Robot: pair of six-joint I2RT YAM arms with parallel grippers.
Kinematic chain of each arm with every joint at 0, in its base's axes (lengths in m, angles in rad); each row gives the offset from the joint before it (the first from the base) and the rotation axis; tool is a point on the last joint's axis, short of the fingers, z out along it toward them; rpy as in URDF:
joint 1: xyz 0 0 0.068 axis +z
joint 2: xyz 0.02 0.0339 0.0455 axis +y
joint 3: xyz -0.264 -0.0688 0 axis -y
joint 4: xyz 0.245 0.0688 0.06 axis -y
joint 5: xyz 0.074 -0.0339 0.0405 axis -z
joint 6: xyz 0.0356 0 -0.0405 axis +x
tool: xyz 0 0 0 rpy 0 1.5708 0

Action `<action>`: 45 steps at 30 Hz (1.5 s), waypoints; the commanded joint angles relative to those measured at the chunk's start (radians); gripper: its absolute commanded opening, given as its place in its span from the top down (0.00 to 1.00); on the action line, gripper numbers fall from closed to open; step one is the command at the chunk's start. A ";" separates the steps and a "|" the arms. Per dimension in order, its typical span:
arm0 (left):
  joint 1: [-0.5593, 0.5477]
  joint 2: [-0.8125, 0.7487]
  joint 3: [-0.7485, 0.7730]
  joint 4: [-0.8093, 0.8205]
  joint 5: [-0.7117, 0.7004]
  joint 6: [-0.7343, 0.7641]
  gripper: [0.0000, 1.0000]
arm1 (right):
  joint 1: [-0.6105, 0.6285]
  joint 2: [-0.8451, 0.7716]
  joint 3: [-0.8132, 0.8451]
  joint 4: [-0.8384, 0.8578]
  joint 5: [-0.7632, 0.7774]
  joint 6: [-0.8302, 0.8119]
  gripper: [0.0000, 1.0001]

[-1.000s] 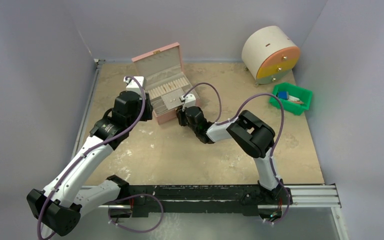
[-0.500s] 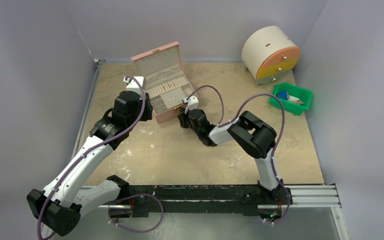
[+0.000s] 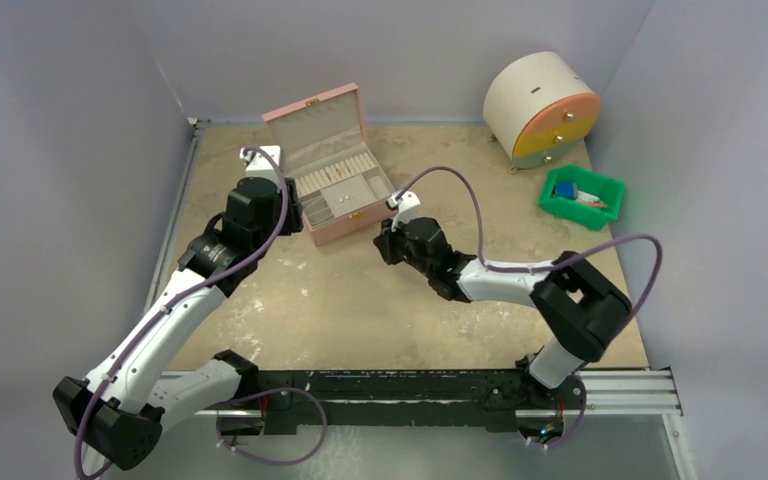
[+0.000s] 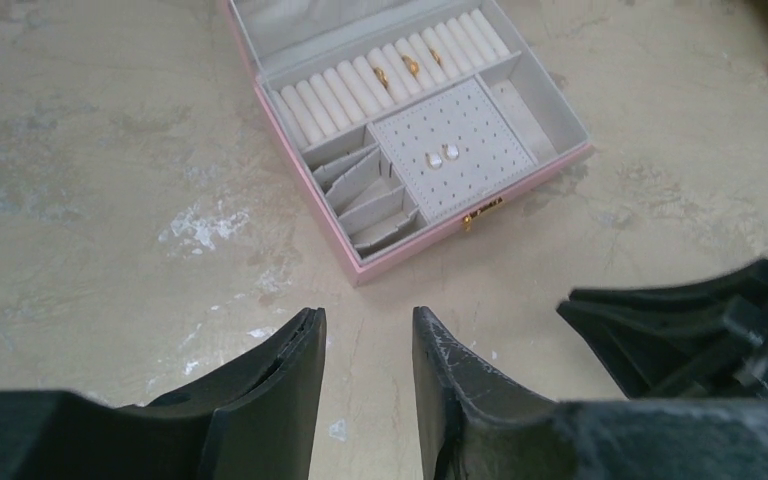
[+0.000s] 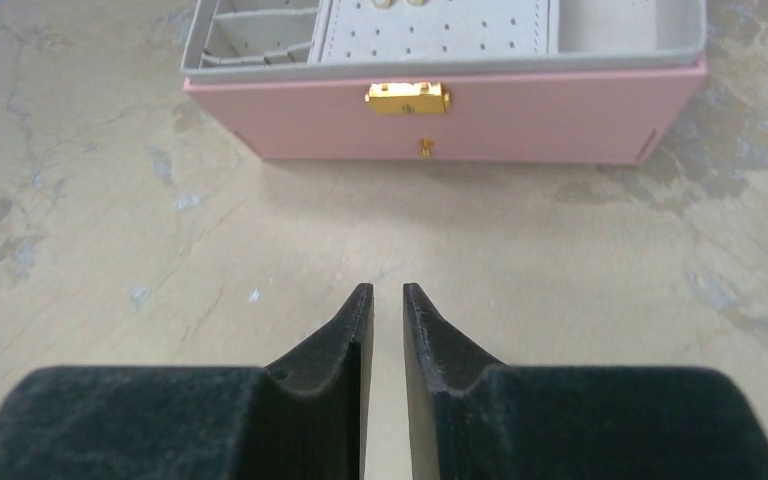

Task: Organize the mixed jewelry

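Observation:
The pink jewelry box (image 3: 332,225) stands open at the back left of the table. In the left wrist view, gold rings (image 4: 410,67) sit in its ring rolls and two small studs (image 4: 442,155) sit on the dotted pad. No silvery bracelet loop shows. My left gripper (image 3: 295,215) is open and empty (image 4: 368,318), just left of and in front of the box. My right gripper (image 3: 384,240) is empty, its jaws a narrow gap apart (image 5: 381,290). It hovers over bare table facing the box's front and gold clasp (image 5: 407,97).
A round white drum (image 3: 540,110) with an orange and yellow face stands at the back right. A green bin (image 3: 610,190) with blue items sits in front of it. Grey walls enclose the table on three sides. The right gripper shows at the right edge of the left wrist view (image 4: 690,330).
My right gripper has drawn back from the box's front corner, to the right and toward me, and its elbow has swung out to the right. The left arm has barely moved.

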 commanded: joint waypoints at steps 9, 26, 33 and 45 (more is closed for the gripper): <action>0.008 0.157 0.395 -0.041 -0.177 -0.004 0.55 | -0.002 -0.362 -0.164 -0.304 -0.098 0.067 1.00; 0.196 0.525 0.713 -0.032 -0.164 -0.011 0.44 | -0.002 -0.820 -0.390 -0.442 -0.187 0.155 1.00; 0.354 0.664 0.851 -0.039 -0.101 -0.050 0.44 | -0.002 -0.878 -0.410 -0.440 -0.261 0.181 1.00; 0.604 0.953 1.063 -0.012 0.258 -0.182 0.62 | -0.002 -0.951 -0.415 -0.481 -0.318 0.198 1.00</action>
